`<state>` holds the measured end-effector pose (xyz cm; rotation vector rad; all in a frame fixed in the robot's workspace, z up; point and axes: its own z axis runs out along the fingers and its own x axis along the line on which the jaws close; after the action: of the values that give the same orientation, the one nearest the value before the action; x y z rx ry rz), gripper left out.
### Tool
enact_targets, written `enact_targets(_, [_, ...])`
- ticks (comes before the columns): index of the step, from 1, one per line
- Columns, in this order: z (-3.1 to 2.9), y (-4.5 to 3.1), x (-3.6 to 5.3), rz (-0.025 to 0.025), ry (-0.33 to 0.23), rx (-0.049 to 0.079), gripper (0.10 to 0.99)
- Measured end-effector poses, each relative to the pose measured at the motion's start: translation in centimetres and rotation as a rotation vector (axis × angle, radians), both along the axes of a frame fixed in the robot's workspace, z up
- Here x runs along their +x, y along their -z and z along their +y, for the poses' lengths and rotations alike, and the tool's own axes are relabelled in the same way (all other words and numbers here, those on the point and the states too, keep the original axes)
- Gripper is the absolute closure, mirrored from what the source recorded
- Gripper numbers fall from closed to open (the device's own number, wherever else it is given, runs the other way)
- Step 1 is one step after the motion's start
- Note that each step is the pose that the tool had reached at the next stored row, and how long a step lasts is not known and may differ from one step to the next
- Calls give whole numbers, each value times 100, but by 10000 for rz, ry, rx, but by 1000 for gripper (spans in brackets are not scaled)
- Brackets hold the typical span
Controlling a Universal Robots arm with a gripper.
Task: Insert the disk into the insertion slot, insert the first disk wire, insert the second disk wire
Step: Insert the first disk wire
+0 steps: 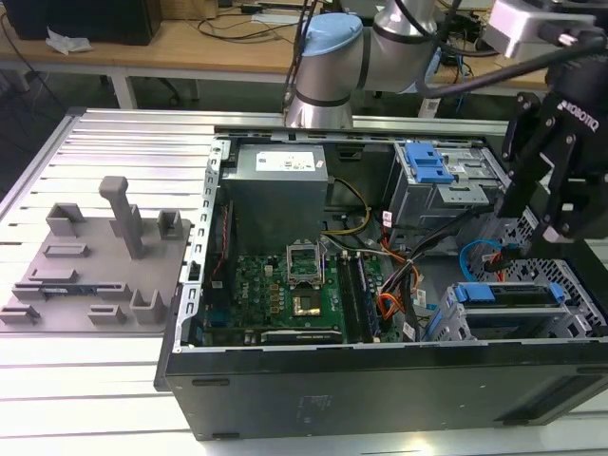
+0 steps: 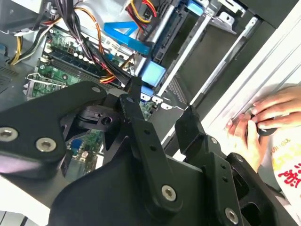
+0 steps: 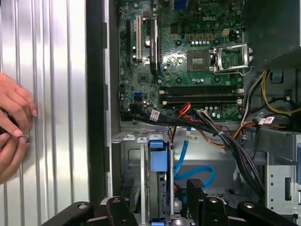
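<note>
The disk [image 1: 503,294], silver in its blue carrier, sits inside the low grey insertion slot [image 1: 446,321] at the near right corner of the open computer case. My black gripper [image 1: 528,228] hangs open just above it, holding nothing. In the first wrist view the disk's blue end [image 3: 159,157] lies in the gap between my gripper's [image 3: 161,190] fingers, inside the grey slot [image 3: 134,160]. A blue wire [image 3: 188,172] curls loose beside the disk. In the second wrist view my gripper [image 2: 161,101] shows daylight between its fingers, and the blue carrier [image 2: 151,75] lies beyond them.
A taller grey cage with a blue latch [image 1: 427,163] stands behind the slot. The motherboard [image 1: 285,290], the power supply [image 1: 280,185] and a bundle of black and orange wires [image 3: 216,134] fill the case. A person's hands [image 3: 11,127] rest on the ribbed table beside the case.
</note>
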<state>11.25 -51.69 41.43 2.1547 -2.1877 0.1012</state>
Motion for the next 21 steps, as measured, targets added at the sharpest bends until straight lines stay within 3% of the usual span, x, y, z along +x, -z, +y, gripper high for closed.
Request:
enact_targets(2, [133,0,0,0,-2,-133,522])
enact_targets(4, [267,0,1,0,-2,-176,522])
enact_targets(5, [377,0,4,0,-3,-201,522])
enact_targets(8, [555,0,15,-1,-2,-250,522])
enact_targets(9, [585,1,32,0,-3,-251,522])
enact_targets(12, [590,0,128,3,2,-255,522])
enact_targets(14, [591,1,172,21,31,-380,522])
enact_targets(15, [590,0,179,23,48,-495,522])
enact_targets(16, [590,1,188,24,97,-981,522])
enact_targets(17, [590,1,190,23,121,-1308,522])
enact_targets(20, [590,1,191,22,168,-1902,522])
enact_targets(21, [590,1,191,13,196,-2044,522])
